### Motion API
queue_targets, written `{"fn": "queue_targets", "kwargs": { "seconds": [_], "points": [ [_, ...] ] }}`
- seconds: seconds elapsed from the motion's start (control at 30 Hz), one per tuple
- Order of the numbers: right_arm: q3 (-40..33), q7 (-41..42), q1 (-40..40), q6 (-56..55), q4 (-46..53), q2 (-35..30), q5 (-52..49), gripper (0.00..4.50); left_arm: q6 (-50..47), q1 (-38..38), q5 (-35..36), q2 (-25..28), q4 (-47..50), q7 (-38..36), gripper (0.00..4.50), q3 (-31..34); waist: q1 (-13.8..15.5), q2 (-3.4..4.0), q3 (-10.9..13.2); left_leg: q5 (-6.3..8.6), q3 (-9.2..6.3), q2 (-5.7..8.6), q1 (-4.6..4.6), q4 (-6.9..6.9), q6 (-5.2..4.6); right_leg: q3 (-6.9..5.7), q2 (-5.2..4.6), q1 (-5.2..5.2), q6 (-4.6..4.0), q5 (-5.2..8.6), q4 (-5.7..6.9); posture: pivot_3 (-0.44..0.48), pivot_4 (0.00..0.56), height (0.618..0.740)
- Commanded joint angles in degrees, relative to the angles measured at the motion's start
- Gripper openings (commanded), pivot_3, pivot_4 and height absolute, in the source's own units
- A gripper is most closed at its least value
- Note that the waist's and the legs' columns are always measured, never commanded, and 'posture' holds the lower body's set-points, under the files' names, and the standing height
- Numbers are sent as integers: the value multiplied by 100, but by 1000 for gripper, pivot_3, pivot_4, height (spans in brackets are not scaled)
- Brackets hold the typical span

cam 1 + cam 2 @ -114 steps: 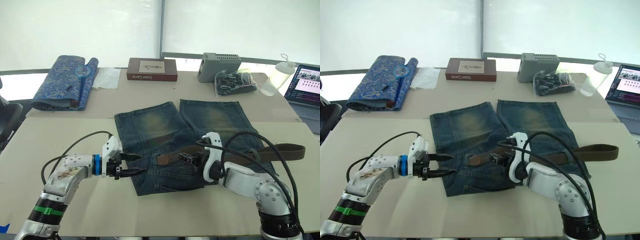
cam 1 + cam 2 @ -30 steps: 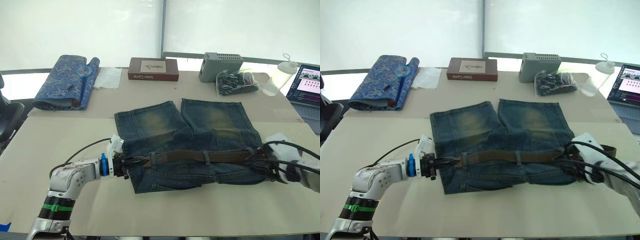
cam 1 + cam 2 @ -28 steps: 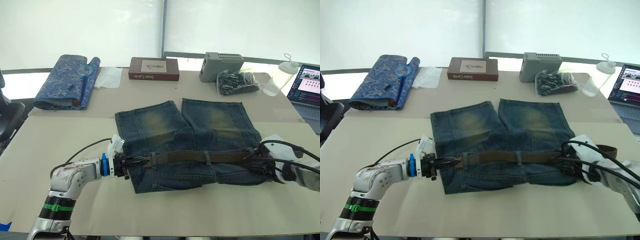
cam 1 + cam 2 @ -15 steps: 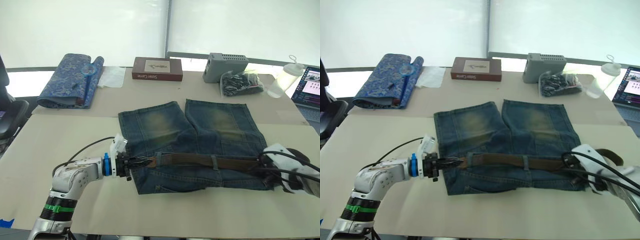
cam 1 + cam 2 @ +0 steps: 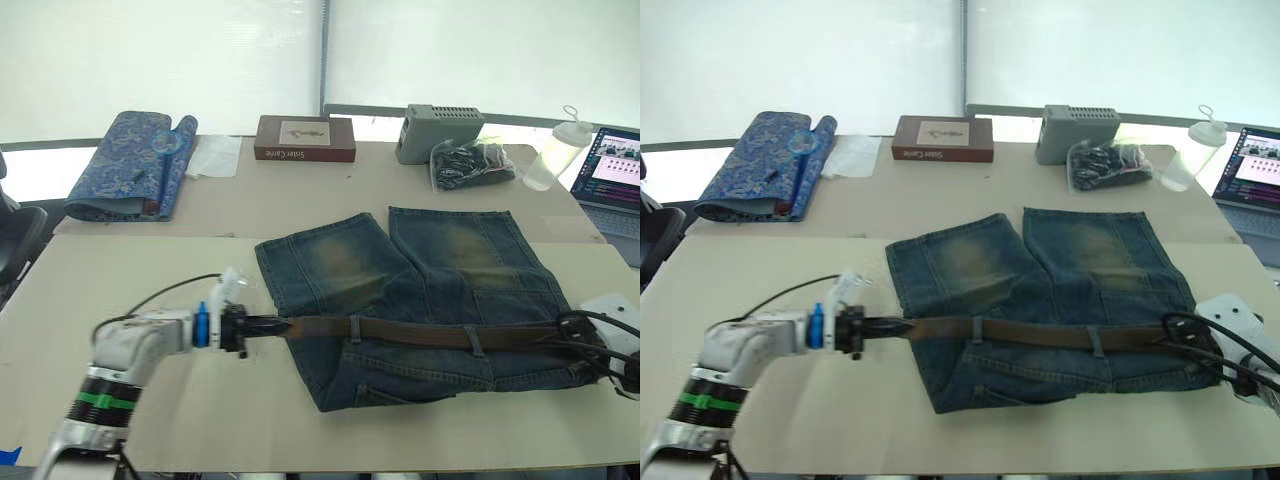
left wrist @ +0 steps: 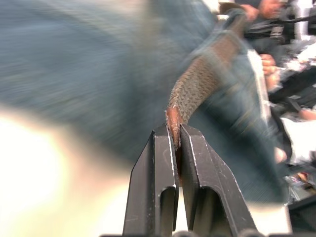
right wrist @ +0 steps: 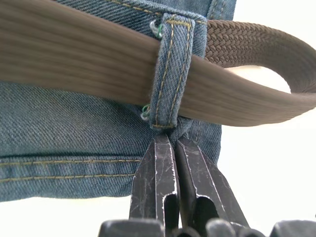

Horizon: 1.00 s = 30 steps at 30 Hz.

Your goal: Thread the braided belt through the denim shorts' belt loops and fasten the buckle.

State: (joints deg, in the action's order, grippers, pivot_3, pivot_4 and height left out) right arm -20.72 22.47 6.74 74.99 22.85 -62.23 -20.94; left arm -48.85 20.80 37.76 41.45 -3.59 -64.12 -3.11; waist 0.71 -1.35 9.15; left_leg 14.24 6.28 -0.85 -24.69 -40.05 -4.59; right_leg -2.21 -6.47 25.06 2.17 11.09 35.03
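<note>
The denim shorts [image 5: 440, 280] lie flat on the table, waistband toward me. The braided belt [image 5: 410, 331] runs straight along the waistband through belt loops [image 5: 352, 328]. Its brown tip sticks out past the shorts' left edge, and my left gripper [image 6: 174, 129] is shut on that tip. At the shorts' right edge my right gripper [image 7: 171, 137] is shut on the denim just under a belt loop [image 7: 172, 74]. There the belt [image 7: 256, 54] curls back on itself. The buckle is hidden.
Along the far table stand a blue patterned fabric roll [image 5: 130, 165], a white sheet [image 5: 215, 155], a brown book [image 5: 304, 138], a grey box [image 5: 438, 132], a bag of dark items [image 5: 470, 165], a clear bottle [image 5: 552, 160] and a laptop [image 5: 612, 170].
The right gripper has shut on the waistband denim and drawn the shorts to the right. The belt now lies taut, with its tip past the shorts' left edge in the left gripper.
</note>
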Motion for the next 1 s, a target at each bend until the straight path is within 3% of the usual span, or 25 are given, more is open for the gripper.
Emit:
{"fn": "queue_targets", "kwargs": {
  "seconds": [0.03, 0.2, 0.33, 0.67, 1.0],
  "points": [
    [-84, -63, -286, -78, -99, 63, 170, 35, 238, 175, -141, 150, -250, -349, 0, 95, 22, 1, 1, 2, 2, 3, 0, -1, -3, 0, -4, -2, 1, 0, -2, 0, 150, 740],
    [-72, -48, -450, -76, -196, 164, 201, 35, 556, 441, -431, 140, -924, -277, 0, 236, 41, 0, 1, 5, 1, 3, -5, -11, -8, 0, -9, -4, -2, 1, -5, 0, 150, 740],
    [-156, -125, -569, 104, -85, 374, 170, 35, 1089, 885, -783, 335, -2033, -273, 0, 483, 6, 0, 1, 1, 0, 0, -4, -7, -3, -2, -6, 0, 8, -8, 1, 0, 150, 740],
    [-342, -232, -721, 456, 150, 823, 132, 35, 2043, 1577, -1749, 803, -3887, -594, 0, 378, -14, 1, 1, 0, 4, -2, 0, 0, 0, -5, -5, 3, 19, -16, 3, 0, 150, 740],
    [-382, -311, -894, 776, 419, 1116, 113, 35, 3316, 2127, -2561, 940, -5585, 138, 0, 490, -68, 8, -5, -2, 5, -5, 18, 8, 4, -3, -5, -2, 18, -16, 12, 0, 150, 740]
  ]
}}
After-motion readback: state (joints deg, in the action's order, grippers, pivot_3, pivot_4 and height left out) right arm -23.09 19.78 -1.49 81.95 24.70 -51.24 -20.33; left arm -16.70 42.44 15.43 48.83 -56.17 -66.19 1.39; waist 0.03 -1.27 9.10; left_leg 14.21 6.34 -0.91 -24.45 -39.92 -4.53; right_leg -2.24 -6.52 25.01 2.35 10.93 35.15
